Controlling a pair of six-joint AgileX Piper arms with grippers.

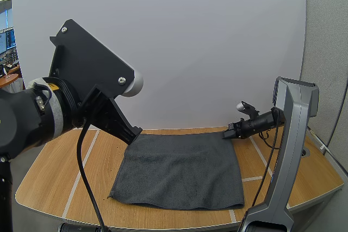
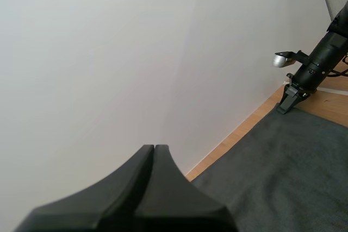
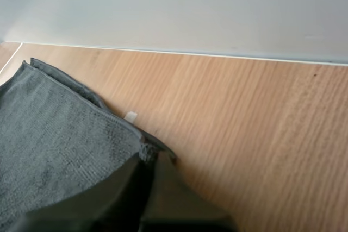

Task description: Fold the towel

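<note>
Item: towel [image 1: 182,169], one, dark grey, plain terry. It lies spread flat at the middle of the wooden table [image 1: 54,172], roughly rectangular, its near edge close to the table's front rim. In the right wrist view its far edge shows two layers, one on the other. No brand or writing can be read on it. A small white scrap [image 3: 130,116] lies on the wood just beside that edge; whether it carries print cannot be told.

Grippers: two.
- Right gripper [image 3: 148,158]: at the towel's far right corner, fingertips closed with the corner of the cloth pinched between them. Its arm rises from the near right, and the forearm runs low and leftward over the table.
- Left gripper [image 1: 136,132]: high above the table, fingers pressed together as one dark wedge, nothing seen between them. Its arm comes in from the left, wrist angled down and to the right. A yellow sticker [image 1: 53,86] sits on the wrist joint, unreadable.

Table: one, light wood grain, marked with several white tape lines [image 1: 80,175].
</note>
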